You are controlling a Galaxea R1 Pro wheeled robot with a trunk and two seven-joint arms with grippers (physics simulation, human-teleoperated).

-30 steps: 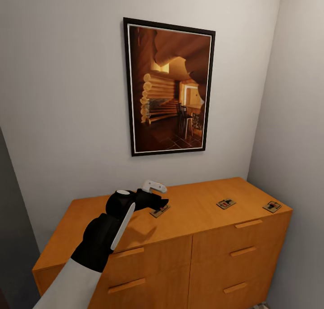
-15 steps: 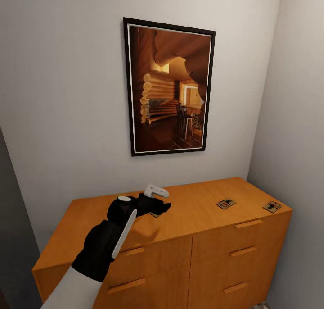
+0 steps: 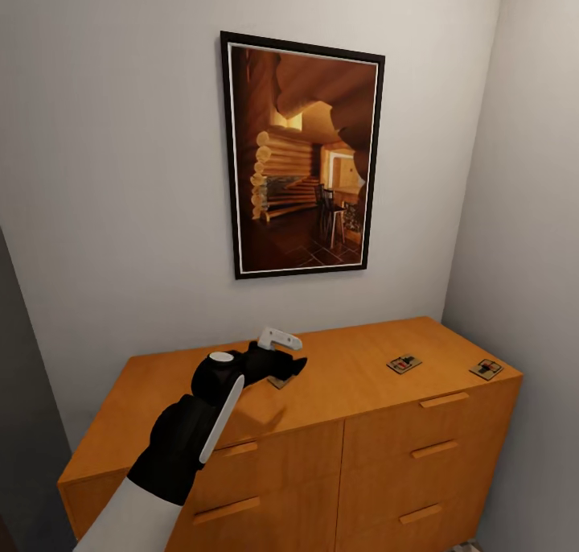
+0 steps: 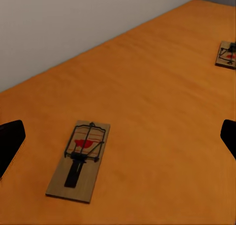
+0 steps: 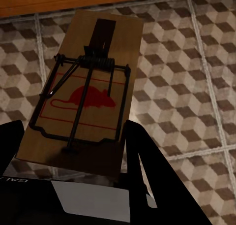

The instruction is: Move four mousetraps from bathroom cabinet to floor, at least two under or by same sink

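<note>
Orange cabinet (image 3: 338, 391) top carries three mousetraps: one (image 4: 80, 158) lying between the left gripper's (image 3: 283, 367) spread, empty fingers, two more (image 3: 404, 364) (image 3: 486, 368) well beyond it. Over cube-patterned bathroom floor (image 5: 196, 62), the right gripper (image 5: 73, 156) clamps a fourth mousetrap (image 5: 86, 92), printed with a red mouse; partial letters on the gripper body are unreadable.

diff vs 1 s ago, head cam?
The left gripper has advanced over the nearest mousetrap on the cabinet, now covering most of it; fingers open, nothing grasped. The other two mousetraps haven't moved.
</note>
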